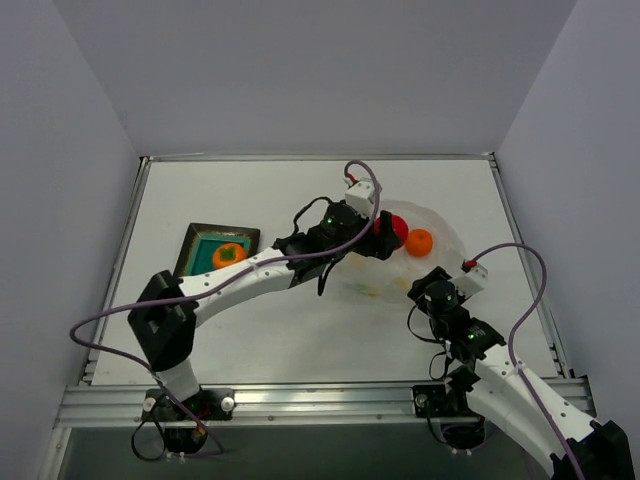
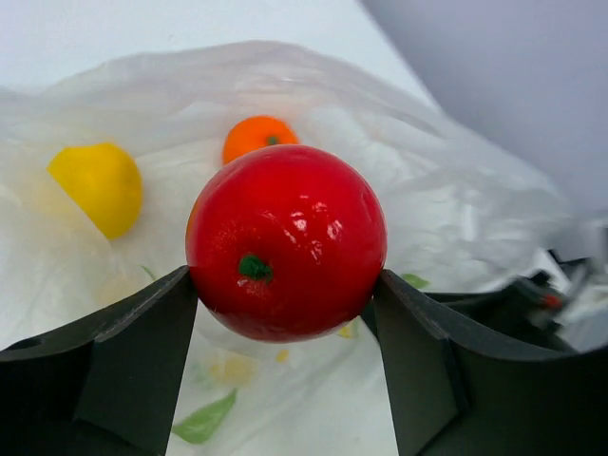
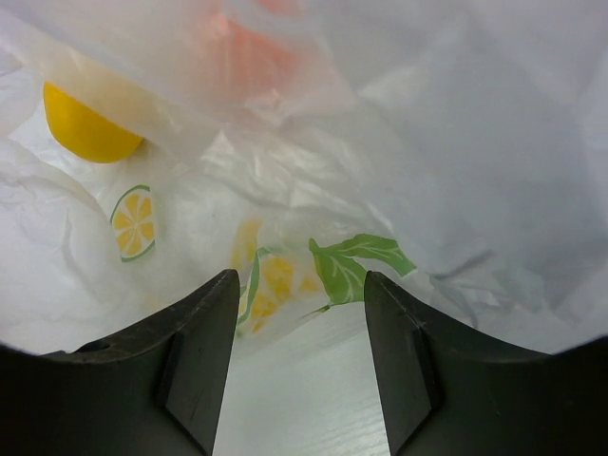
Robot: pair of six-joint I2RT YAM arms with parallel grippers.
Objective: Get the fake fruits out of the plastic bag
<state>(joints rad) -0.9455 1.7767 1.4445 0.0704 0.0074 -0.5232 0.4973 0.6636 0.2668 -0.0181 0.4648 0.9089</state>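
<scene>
Red glossy plastic fruit (image 2: 285, 228) sits clamped in the left end effector (image 2: 285, 285) over the wrinkled transparent plastic bag (image 2: 456, 190); right end effector (image 3: 301, 285) open, apparently at its edge.

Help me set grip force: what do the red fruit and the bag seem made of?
The red fruit looks like hard moulded plastic: glossy skin with sharp white highlights and a green stem dot. The bag looks like thin plastic film: whitish, semi-transparent, creased, printed with lemon motifs.

White table (image 1: 300, 340): plate (image 1: 190, 256), plastic bag (image 1: 375, 283)
</scene>
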